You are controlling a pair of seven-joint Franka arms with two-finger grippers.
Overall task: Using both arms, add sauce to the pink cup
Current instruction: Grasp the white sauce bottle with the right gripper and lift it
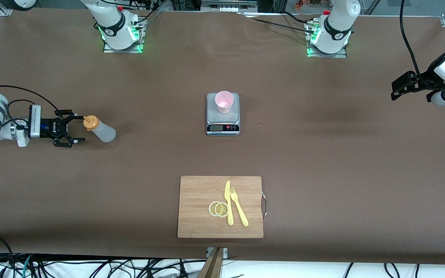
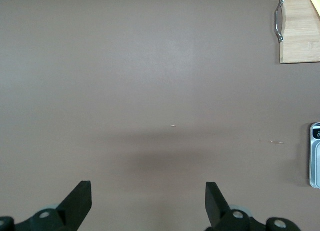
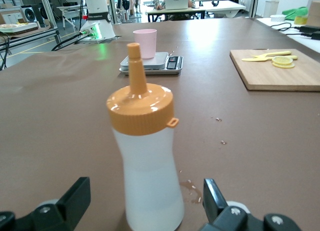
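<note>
Sauce is our subject, but we begin with the biggest thing: the brown table (image 1: 323,154) fills the front view. At lower centre we see the wooden cutting board (image 1: 199,208) with lemon slices (image 1: 218,209), a yellow knife (image 1: 228,202) and fork (image 1: 238,206). At the centre stands the grey scale (image 1: 223,124), and the pink cup (image 1: 224,101) stands on it. At the middle left edge the right gripper (image 1: 76,129) has its fingers spread apart, just before the upright sauce bottle (image 1: 99,129), not touching it. At the upper right edge the left gripper (image 1: 400,85) waits over bare table, its fingers released.
</note>
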